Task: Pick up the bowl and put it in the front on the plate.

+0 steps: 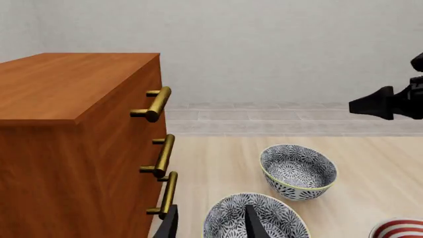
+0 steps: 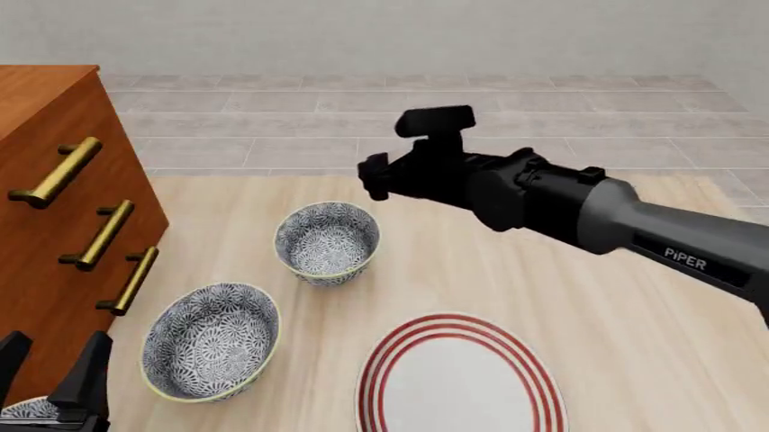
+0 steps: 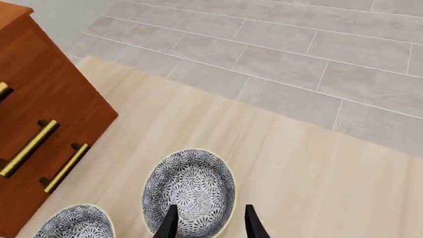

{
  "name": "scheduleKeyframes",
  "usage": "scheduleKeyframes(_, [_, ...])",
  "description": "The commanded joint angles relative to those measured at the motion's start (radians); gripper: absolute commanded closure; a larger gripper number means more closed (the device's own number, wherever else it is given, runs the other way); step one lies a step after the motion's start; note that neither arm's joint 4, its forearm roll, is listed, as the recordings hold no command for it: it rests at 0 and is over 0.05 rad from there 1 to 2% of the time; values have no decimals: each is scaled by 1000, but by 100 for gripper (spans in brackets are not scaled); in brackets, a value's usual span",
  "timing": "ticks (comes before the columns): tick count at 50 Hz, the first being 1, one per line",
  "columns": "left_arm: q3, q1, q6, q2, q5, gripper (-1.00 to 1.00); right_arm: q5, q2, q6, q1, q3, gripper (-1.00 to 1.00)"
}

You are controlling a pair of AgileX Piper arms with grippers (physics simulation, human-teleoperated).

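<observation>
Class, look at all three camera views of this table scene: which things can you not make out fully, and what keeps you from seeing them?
- Right gripper: fingertips in plain sight in front view; only tips show in right wrist view.
- Left gripper: cut by the front view's bottom edge.
- Plate: near rim cut off in front view; a sliver in left wrist view.
- Third bowl: only a corner scrap, front view.

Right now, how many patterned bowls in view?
3. Far bowl beyond the plate; near bowl beside the drawer cabinet; a third, mostly cropped, at the front view's bottom-left corner. More may sit off-frame.
</observation>
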Motion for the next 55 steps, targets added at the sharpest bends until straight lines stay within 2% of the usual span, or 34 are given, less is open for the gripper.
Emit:
scheduleKeyframes(1, [0, 0, 0, 0, 0, -100, 6, 92, 45, -3, -61, -100])
scheduleKeyframes(20, [0, 0, 0, 0, 0, -100, -8, 196, 61, -25, -99, -100])
scheduleKeyframes(46, [0, 0, 0, 0, 0, -100, -57, 324, 107, -43, -112, -100])
scheduleKeyframes(55, [0, 0, 0, 0, 0, -100, -77, 362, 132, -26, -115, -100])
